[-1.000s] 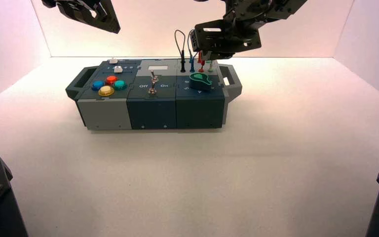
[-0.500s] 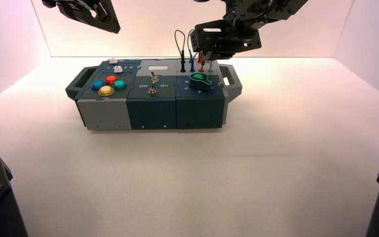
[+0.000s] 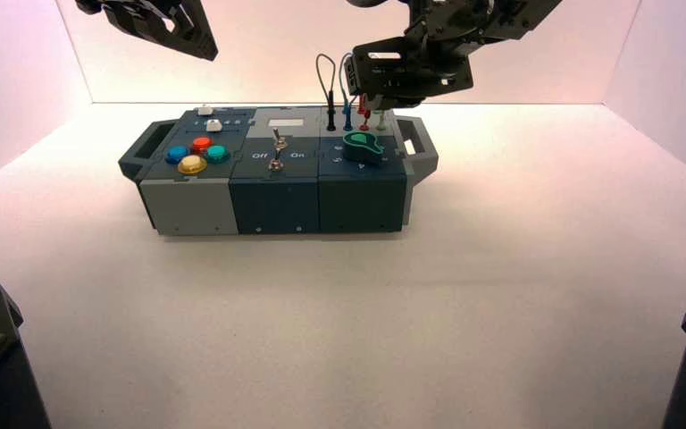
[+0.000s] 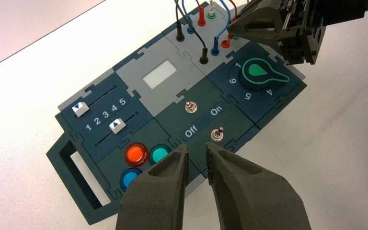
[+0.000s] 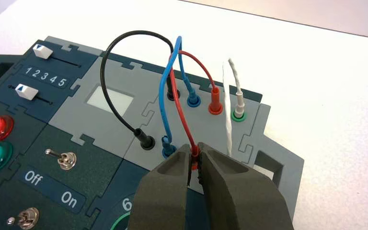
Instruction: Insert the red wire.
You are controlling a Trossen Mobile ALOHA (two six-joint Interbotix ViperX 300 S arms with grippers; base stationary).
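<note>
The red wire [image 5: 186, 125] arcs over the grey socket panel at the box's back right. Its far plug [image 5: 215, 103] stands in a socket of the far row. My right gripper [image 5: 195, 149] is shut on the wire's near red plug, just above the near row, between the blue plug [image 5: 167, 149] and the white lead [image 5: 228, 125]. In the high view that gripper [image 3: 371, 101] hangs over the sockets behind the green knob [image 3: 363, 146]. The plug's tip is hidden between the fingers. My left gripper [image 4: 197, 148] hovers high over the box's left end, slightly open and holding nothing.
A black wire [image 5: 106, 91] and a blue wire [image 5: 163, 100] are both plugged in beside the red one. A white plug [image 5: 239, 103] sits in the green socket. Two toggle switches [image 4: 216, 135], coloured buttons [image 3: 198, 154] and two sliders [image 5: 28, 91] fill the box's left and middle.
My right gripper has stayed still over the sockets, still shut on the red plug. The left arm and the box have not moved.
</note>
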